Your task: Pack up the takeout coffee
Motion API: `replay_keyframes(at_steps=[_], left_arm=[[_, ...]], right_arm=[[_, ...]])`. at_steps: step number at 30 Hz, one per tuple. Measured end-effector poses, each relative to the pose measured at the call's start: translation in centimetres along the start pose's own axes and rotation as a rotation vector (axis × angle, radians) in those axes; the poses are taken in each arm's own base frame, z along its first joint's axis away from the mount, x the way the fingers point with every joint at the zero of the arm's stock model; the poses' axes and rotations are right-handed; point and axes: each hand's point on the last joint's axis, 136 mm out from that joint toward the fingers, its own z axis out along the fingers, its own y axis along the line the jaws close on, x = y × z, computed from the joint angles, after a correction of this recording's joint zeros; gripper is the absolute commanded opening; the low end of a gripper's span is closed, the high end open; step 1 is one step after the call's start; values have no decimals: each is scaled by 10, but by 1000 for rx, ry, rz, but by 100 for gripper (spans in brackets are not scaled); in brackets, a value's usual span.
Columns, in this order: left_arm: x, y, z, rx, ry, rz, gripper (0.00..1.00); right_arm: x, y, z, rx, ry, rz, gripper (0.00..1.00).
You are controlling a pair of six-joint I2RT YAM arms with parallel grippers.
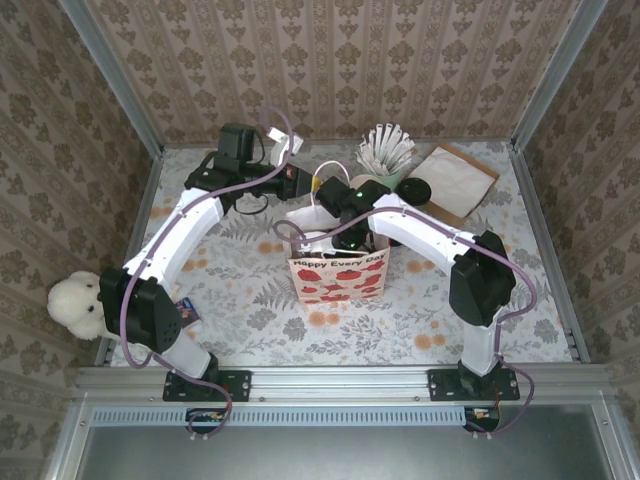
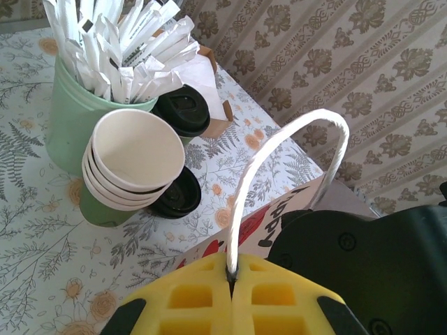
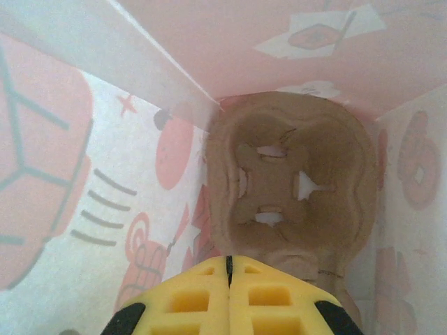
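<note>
Takeout coffee (image 2: pixel 183 112): beyond left gripper (image 2: pixel 230 271), which pinches bag handle (image 2: pixel 244 183); cup body hidden behind cup stack (image 2: pixel 133 150). Right gripper (image 3: pixel 228 263): fingers pressed together, inside bag (image 3: pixel 70 174).

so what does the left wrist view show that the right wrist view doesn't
Left wrist view, not right: the left end effector shut on the white handle of the paper bag. Beyond it are the takeout coffee, a stack of lidless green cups, a green holder of white-wrapped sticks and a second black lid.
Right wrist view, not left: the bag's inside, a brown pulp cup carrier at its bottom, and the right end effector, pads together.
Both: the same bag, and closed yellow pads.
</note>
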Motion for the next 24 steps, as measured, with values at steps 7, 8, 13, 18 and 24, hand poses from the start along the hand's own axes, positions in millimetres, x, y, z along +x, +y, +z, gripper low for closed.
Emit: replay_keyframes(at_steps=[7, 8, 13, 18, 24], left_arm=[[1, 1, 0, 0, 2, 7, 0], [1, 1, 0, -1, 2, 7, 0], [1, 1, 0, 0, 2, 10, 0], [1, 1, 0, 0, 0, 13, 0], [-2, 0, 0, 1, -8, 23, 0]], right_arm=[[17, -1, 13, 5, 53, 6, 0], [18, -2, 14, 12, 59, 3, 0], [21, -9, 19, 37, 72, -14, 0], [25, -17, 27, 61, 92, -19, 0], [30, -18, 31, 59, 110, -17, 0]])
